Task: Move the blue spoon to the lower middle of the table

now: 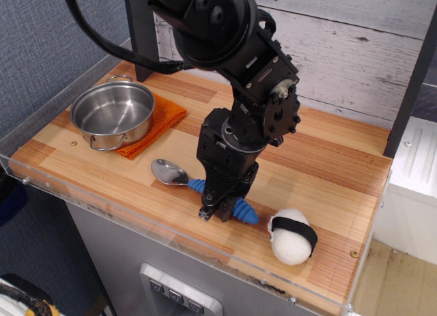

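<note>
The spoon [205,188] lies flat on the surface [328,173], a little below and left of the middle of the frame, near the front edge. Its silver bowl [168,172] points to the left, and its blue ribbed handle goes to the lower right, where the end of it shows beyond the claw.

The claw [213,212] is straight over the middle of the handle and points down. Its black fingers stand on both sides of the handle and their tips are at the surface. They seem to be closed around the handle, but the arm body hides the contact, so I cannot tell surely if the claw is grasping the spoon or only standing around it. The black arm [239,91] comes down from the upper middle of the frame.

At the upper left a steel pot [113,115] stands on an orange cloth [166,118], well apart from the spoon. At the lower right a white ball with a black band [292,235] lies near the blue end of the handle, not touching it. A clear rim [171,231] runs along the front edge of the surface.
</note>
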Tool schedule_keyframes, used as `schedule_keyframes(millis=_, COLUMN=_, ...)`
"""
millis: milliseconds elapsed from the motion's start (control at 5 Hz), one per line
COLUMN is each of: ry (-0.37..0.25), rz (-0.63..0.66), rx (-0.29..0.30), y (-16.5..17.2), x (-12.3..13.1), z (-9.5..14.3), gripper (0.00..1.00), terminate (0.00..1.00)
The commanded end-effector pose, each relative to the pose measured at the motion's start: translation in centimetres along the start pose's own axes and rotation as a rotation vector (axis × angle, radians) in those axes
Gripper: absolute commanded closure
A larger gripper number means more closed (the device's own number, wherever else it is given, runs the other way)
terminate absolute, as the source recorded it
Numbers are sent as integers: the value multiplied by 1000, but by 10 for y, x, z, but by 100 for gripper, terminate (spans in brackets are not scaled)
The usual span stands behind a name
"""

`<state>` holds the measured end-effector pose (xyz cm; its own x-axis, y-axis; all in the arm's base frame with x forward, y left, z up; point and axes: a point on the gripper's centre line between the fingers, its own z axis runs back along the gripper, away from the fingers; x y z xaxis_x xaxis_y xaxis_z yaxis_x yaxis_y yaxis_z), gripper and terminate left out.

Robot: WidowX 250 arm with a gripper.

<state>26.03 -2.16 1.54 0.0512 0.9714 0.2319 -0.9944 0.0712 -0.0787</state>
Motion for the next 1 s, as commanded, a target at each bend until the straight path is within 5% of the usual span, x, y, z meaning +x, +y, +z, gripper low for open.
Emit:
schedule_keyframes(millis=0, ry=35, rz=-7, rx=-92, y=-1, x=1, z=22, gripper=0, terminate=0)
schedule_keyframes(millis=600, ry=33, rz=-66, rx=-69, y=-11, x=13, z=51, gripper=0, terminate=0)
schedule_keyframes(millis=800, ry=39, rz=-57, rx=-93, y=-12, x=17, z=74, gripper=0, terminate=100)
